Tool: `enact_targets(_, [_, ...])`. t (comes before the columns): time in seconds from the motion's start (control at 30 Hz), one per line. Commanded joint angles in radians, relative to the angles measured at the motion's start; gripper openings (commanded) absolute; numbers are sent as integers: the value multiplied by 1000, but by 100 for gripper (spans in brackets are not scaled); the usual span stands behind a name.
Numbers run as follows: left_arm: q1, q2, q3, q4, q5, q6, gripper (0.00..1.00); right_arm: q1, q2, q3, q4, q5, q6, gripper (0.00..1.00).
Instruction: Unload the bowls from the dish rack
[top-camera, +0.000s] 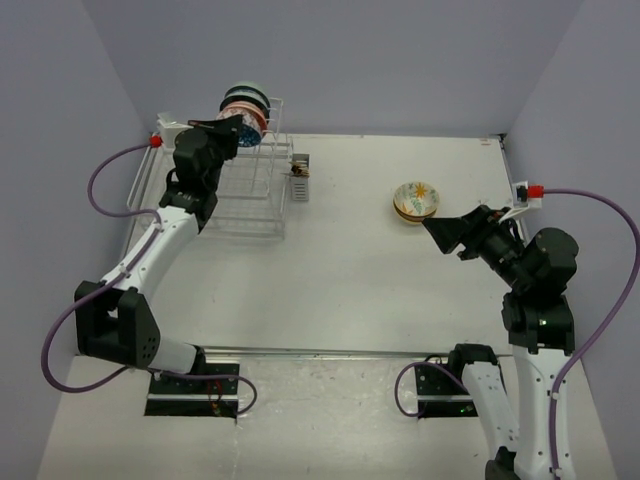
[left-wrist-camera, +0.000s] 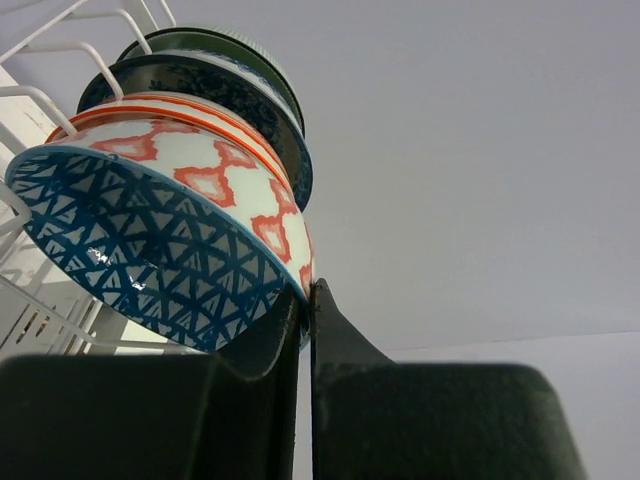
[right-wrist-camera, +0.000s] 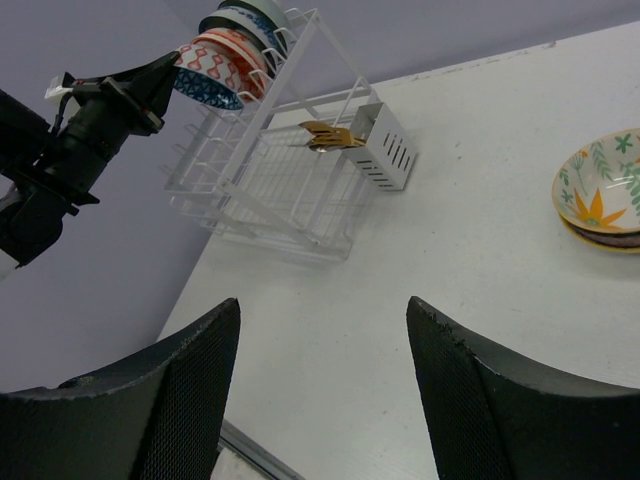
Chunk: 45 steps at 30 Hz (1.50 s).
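No readable text, labels, brands or numbers in any view.

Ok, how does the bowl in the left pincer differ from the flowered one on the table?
The blue-lined bowl stands on edge in the dish rack; the flowered bowl sits upright on the table. The blue-lined bowl's rim is between the fingers of the left pincer; no pincer touches the flowered bowl. Inside, the first shows blue triangles, the second an orange flower with green leaves. Both are small, round, patterned.
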Motion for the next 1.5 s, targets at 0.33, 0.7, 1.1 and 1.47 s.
enact_targets(0.33, [-2, -164, -28, 172, 14, 58, 0, -4, 3, 42, 19, -21, -3, 69])
enact_targets(0.7, [-17, -292, -131, 128, 118, 123, 0, -4, 45, 46, 24, -41, -1, 70])
enact_targets(1.1, [-233, -416, -146, -30, 276, 668, 0, 39, 236, 213, -166, -59, -118, 67])
enact_targets(1.47, [-578, -267, -21, -217, 373, 1100, 0, 358, 448, 501, -375, 292, -152, 75])
